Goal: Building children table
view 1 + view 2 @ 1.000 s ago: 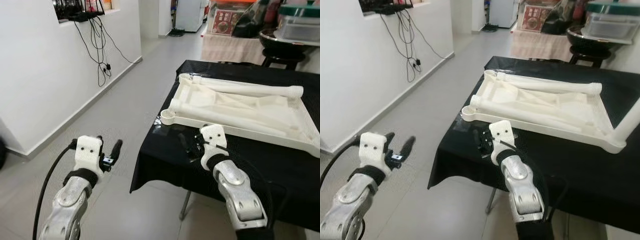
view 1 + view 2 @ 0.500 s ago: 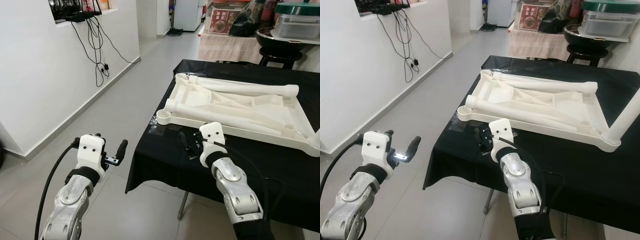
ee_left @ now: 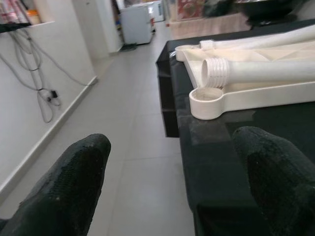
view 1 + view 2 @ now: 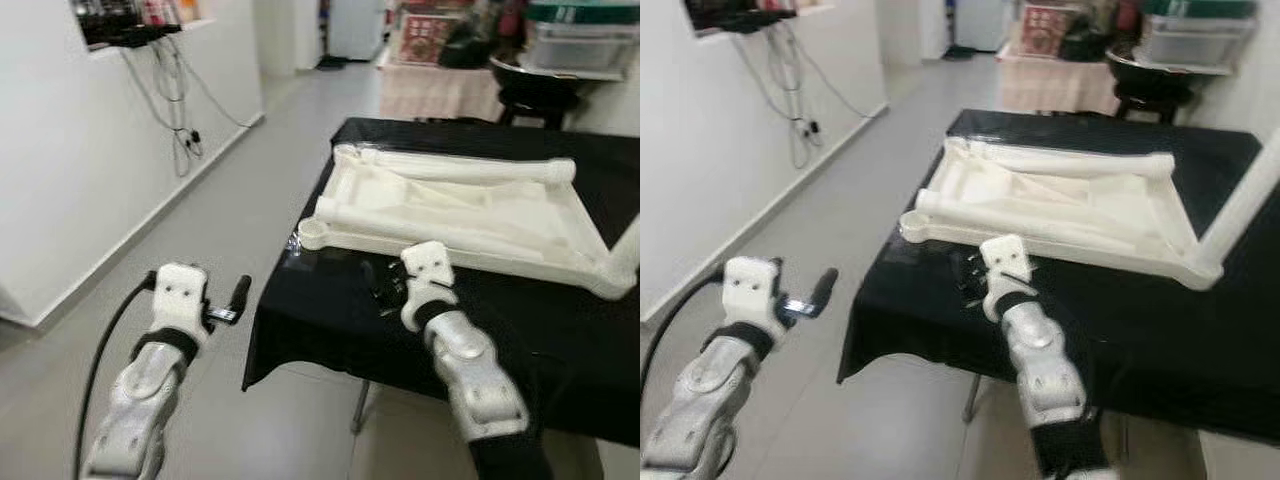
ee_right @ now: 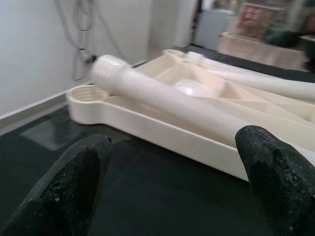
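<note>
Tabletop: a cream-white plastic children's tabletop point(image 4: 470, 215) lies upside down on a table draped in black cloth point(image 4: 330, 310), its ribbed underside and raised rim facing up.
Corner socket: a round open socket point(image 3: 206, 96) juts from the tabletop's near corner, close to the cloth's left edge.
Loose legs: a long white leg point(image 5: 162, 96) with a threaded end lies inside the tabletop along the near rim; a second leg point(image 4: 470, 170) lies along the far rim.
Standing leg: a third white leg point(image 4: 1245, 195) rises at a slant from the tabletop's right-hand corner.
Right gripper: the right gripper point(image 4: 385, 290) hovers over the black cloth just in front of the near rim, fingers point(image 5: 268, 162) spread apart and holding nothing.
Left gripper: the left gripper point(image 4: 232, 300) hangs over the floor, off the table's left edge, fingers point(image 3: 78, 167) likewise parted with nothing between them.
Edges: the cloth drops off the table's left and front sides.
Open room: a wide strip of pale grey floor point(image 4: 200, 240) runs between the table and a white wall point(image 4: 90, 150) with dangling cables point(image 4: 180, 130).
Background: a second, cluttered table point(image 4: 440, 85) stands beyond, blurred.
</note>
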You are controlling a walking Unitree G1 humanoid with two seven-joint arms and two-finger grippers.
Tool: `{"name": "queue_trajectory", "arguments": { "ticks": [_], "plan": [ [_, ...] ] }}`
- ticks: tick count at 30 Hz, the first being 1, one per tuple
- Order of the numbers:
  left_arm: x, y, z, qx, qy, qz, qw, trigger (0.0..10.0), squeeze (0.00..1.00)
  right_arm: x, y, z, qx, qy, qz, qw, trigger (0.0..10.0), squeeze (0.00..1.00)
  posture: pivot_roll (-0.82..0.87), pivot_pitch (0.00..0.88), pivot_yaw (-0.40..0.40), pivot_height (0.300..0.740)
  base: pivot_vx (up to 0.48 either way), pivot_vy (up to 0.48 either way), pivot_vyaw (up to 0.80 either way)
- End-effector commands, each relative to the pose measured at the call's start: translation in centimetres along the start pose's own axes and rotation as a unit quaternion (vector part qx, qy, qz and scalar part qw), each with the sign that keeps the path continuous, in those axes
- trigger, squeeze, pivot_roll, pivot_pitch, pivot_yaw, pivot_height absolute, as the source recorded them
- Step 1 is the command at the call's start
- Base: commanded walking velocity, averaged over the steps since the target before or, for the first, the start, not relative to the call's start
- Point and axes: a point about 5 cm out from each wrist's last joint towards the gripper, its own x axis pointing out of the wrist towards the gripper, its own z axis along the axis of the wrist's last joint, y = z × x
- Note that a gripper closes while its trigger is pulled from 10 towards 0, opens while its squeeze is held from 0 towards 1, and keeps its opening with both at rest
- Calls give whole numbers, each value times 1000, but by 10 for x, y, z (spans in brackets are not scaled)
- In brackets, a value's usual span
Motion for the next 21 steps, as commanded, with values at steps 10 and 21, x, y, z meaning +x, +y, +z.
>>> {"name": "queue_trajectory", "arguments": {
  "ticks": [10,21],
  "plan": [
    [-1,6,-1,14,3,2,1000,10000,0,4,10,2,16,-10,15,1000,10000,0,-30,0,12,740,0,0,0],
    [-1,6,-1,3,4,-2,1000,10000,0,5,9,3,15,-9,14,1000,10000,0,-32,0,15,740,163,0,-218]
  ]
}}
